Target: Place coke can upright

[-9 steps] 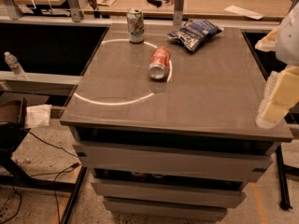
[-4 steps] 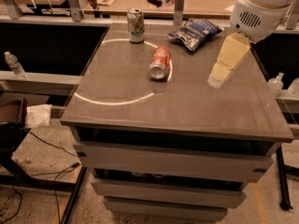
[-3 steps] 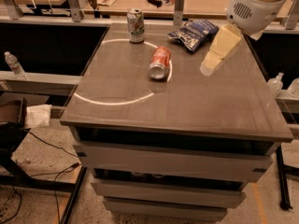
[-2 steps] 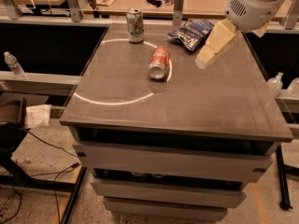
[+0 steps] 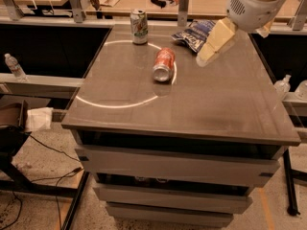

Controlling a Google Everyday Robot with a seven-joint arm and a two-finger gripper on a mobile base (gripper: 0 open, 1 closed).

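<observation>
The coke can (image 5: 163,64), red with a silver end, lies on its side near the middle of the grey table top (image 5: 211,104), its silver end toward the front. My gripper (image 5: 206,56) reaches in from the upper right, its cream fingers pointing down and left. It hangs above the table to the right of the can, apart from it and holding nothing.
A white-and-green soda can (image 5: 139,27) stands upright at the table's back left. A blue chip bag (image 5: 196,34) lies at the back, partly behind the gripper. A water bottle (image 5: 14,67) stands on a ledge at the left. Another table runs behind.
My arm has swung in from the right edge of the table toward the back and left, ending closer to the coke can. The can has not moved.
</observation>
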